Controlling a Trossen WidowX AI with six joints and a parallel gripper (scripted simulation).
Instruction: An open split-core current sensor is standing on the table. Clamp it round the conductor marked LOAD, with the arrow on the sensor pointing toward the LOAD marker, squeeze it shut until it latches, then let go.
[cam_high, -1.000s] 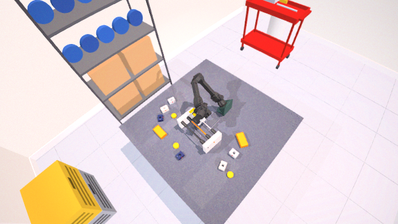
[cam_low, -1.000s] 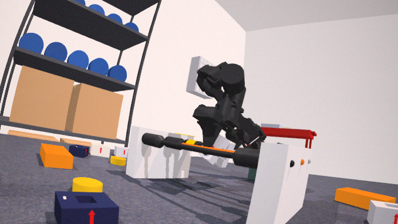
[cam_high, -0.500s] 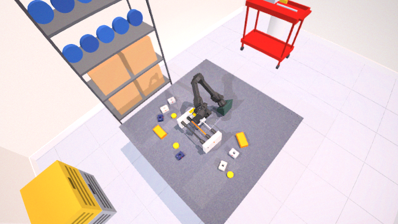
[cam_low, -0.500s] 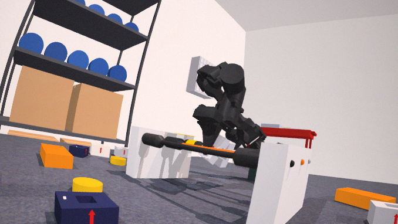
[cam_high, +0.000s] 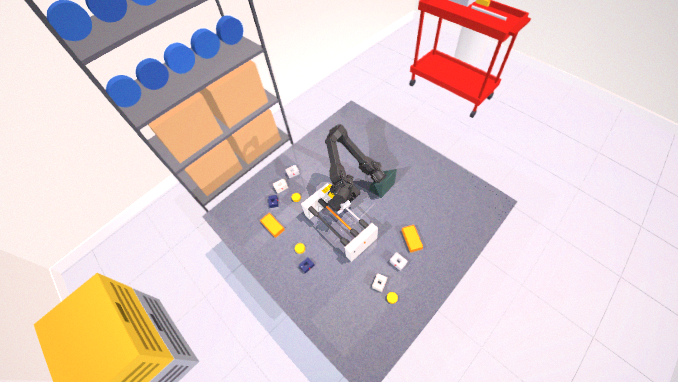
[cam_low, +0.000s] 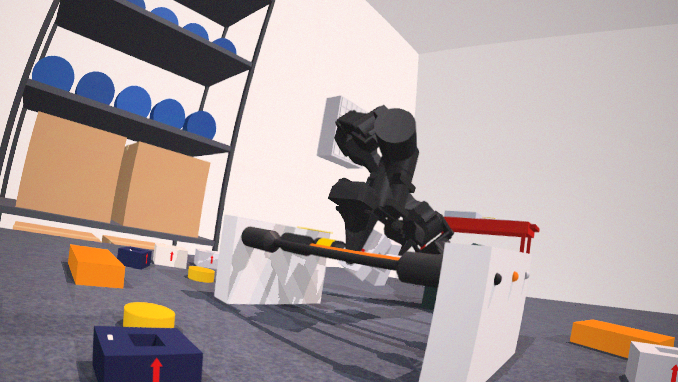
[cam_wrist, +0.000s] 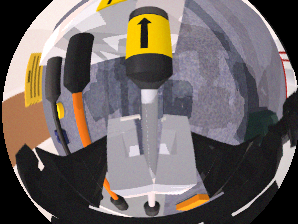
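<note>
The light grey split-core sensor (cam_wrist: 122, 167) (cam_low: 374, 272) is between the fingers of my gripper (cam_wrist: 148, 137) (cam_low: 382, 246), which is shut on it. In the wrist view its two halves lie on either side of a pale conductor (cam_wrist: 149, 107) (cam_high: 360, 220), with a gap visible between them. Whether it is latched I cannot tell, and its arrow is not visible. Beyond the sensor the conductor enters a black sleeve with a yellow band (cam_wrist: 134, 42), whose black arrow points away from the sensor. The marker's lettering is not readable.
An orange conductor (cam_high: 339, 216) (cam_wrist: 80, 112) and a black one (cam_high: 327, 224) run beside the pale one. White end blocks (cam_high: 362, 243) (cam_low: 457, 310) carry them. A dark green block (cam_high: 384, 185) stands near the arm. Orange blocks (cam_high: 412, 238), yellow discs (cam_high: 392, 298) and other sensor-like blocks (cam_high: 379, 289) lie around.
</note>
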